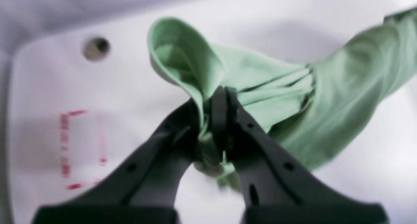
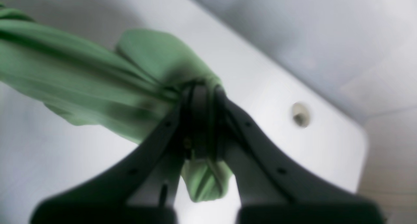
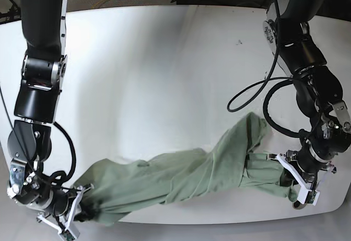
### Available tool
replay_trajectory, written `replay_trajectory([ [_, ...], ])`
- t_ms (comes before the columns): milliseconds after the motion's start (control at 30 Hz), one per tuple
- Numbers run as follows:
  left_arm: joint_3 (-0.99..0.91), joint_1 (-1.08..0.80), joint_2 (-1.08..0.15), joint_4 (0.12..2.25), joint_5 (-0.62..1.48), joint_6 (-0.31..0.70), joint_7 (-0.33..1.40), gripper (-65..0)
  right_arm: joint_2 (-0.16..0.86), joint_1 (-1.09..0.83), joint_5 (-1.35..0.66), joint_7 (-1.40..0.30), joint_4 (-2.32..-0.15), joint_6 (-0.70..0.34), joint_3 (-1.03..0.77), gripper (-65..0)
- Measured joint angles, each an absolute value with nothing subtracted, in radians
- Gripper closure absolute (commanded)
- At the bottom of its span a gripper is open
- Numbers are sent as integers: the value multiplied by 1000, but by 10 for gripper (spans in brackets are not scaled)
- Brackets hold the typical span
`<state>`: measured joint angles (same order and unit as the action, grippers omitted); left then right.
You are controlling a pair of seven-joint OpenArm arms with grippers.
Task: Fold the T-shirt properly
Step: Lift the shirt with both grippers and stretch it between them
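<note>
The pale green T-shirt point(image 3: 181, 178) hangs stretched and bunched between my two grippers, low over the white table's front edge. My left gripper point(image 1: 215, 97) is shut on one end of the T-shirt point(image 1: 267, 90), with cloth pinched between its black fingers and a flap curling up beyond them; in the base view this gripper point(image 3: 290, 183) is at the lower right. My right gripper point(image 2: 203, 90) is shut on the other end of the T-shirt point(image 2: 81, 77), with a tuft hanging below the jaws; in the base view it point(image 3: 77, 205) is at the lower left.
The white table point(image 3: 164, 76) spreads behind the shirt. A round hole point(image 1: 96, 48) and red markings point(image 1: 70, 149) show near its corner in the left wrist view; another hole point(image 2: 300, 115) shows near the corner in the right wrist view. Black cables point(image 3: 249, 95) loop off the arm on the right of the base view.
</note>
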<state>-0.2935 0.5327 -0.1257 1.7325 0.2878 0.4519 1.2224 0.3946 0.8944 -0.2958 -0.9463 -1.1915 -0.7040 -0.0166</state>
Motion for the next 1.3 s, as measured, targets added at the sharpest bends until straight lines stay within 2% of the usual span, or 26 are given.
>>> replay_trajectory([
  [433,-330,659,-245,1827,318,457,1224,0,439,1135,-323,-1026,-1195,-712,-12,0],
  [700,-360,679,-288,1824,293,456,1227,0,457,1139,-337,-1034,-1199,-710,-13,0],
  [867,-359,643,-285,1824,313,456,1213,0,460,1038,-329,-1039,-1201,-707,-36,0],
  [1000,-360,569,-281,1821,311,457,1227,0,448,916,-334,-1045,-1208,-709,-124,0],
  [1300,-362,368,-275,1824,297,455,1230,0,388,547,-315,-1069,-1435,-704,-237,0],
])
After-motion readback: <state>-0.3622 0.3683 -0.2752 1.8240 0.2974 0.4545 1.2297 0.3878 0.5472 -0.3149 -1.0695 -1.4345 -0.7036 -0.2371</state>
